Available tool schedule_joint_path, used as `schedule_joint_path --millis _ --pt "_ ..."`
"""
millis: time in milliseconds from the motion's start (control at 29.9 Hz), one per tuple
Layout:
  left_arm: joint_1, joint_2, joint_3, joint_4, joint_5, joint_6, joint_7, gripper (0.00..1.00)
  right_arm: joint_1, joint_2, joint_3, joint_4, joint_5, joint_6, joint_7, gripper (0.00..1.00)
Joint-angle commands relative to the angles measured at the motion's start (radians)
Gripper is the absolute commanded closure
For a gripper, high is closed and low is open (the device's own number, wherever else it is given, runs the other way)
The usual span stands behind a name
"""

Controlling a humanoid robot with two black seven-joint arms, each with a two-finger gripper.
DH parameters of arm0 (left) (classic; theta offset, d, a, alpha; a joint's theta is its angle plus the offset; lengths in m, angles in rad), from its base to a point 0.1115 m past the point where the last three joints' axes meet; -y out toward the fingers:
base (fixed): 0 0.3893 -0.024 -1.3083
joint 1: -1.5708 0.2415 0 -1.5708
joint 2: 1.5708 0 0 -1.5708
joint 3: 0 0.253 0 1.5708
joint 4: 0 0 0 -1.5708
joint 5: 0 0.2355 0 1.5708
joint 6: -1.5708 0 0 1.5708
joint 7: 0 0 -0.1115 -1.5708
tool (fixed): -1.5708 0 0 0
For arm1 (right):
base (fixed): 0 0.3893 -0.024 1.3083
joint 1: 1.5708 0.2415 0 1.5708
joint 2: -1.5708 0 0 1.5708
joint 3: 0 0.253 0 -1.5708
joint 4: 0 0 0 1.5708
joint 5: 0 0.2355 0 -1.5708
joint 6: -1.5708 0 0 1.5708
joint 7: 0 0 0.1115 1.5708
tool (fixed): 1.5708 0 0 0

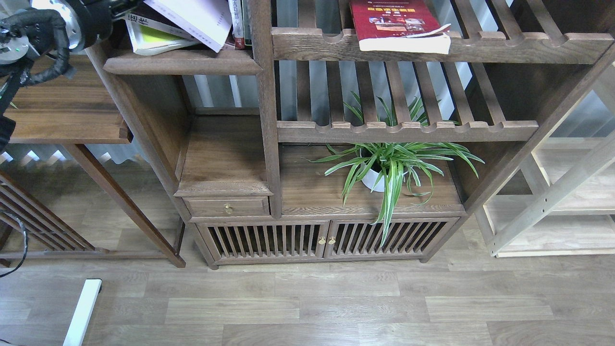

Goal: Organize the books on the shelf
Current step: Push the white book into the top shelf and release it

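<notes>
The shelf [182,62] is the dark board in the narrow bay at the top left. On it lies a yellow-green book [156,39]. A dark book with a yellow strip lies over that, and a pale lavender-white book [194,17] leans tilted on top. Narrow upright spines stand to their right. A red book [394,21] lies on the upper slatted rack, its pages hanging over the front rail. My left gripper [126,6] reaches the left side of the stack at the top edge; its fingers are dark and cut off. My right gripper is out of view.
A potted spider plant [391,168] stands on the ledge under the lower slatted rack. A drawer with a brass knob [228,209] and slatted cabinet doors sit below. A brown side table [62,110] is at left, and a light wooden rack [567,202] at right.
</notes>
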Motion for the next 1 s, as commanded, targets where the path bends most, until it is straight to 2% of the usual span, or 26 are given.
schedule_joint_path --millis 0,67,234,334,435,535,669,836,969 --pt "-0.042 -0.079 -0.018 0.149 0.044 -0.075 0.000 0.70 -0.007 0.002 -0.001 0.006 0.000 0.000 0.000 0.45" --pt "-0.051 -0.119 -0.010 0.169 0.046 -0.076 0.000 0.66 -0.007 0.003 -0.001 0.006 0.000 0.000 0.000 0.45" --pt "-0.046 -0.150 0.025 0.162 0.061 -0.067 0.000 0.40 -0.016 0.005 0.001 0.009 0.000 0.000 0.000 0.45" --pt "-0.040 -0.139 0.046 0.105 0.060 -0.061 0.000 0.33 -0.021 0.005 0.002 0.011 0.000 0.000 0.000 0.45" --pt "-0.040 -0.115 0.049 0.019 0.058 0.023 0.000 0.20 -0.025 0.005 0.002 0.018 0.000 0.000 0.000 0.46" --pt "-0.039 -0.060 0.051 -0.051 0.044 0.059 0.000 0.13 -0.032 0.005 0.001 0.024 0.000 0.000 0.000 0.46" --pt "-0.011 0.040 0.052 -0.179 -0.017 0.086 0.000 0.09 -0.032 0.005 -0.002 0.028 0.000 0.000 0.000 0.46" --pt "0.047 0.210 0.080 -0.416 -0.202 0.235 0.000 0.05 -0.032 0.005 -0.005 0.028 -0.002 0.000 0.000 0.46" --pt "0.125 0.322 0.091 -0.556 -0.296 0.260 0.000 0.02 -0.032 0.006 -0.009 0.028 -0.006 0.000 0.000 0.46"
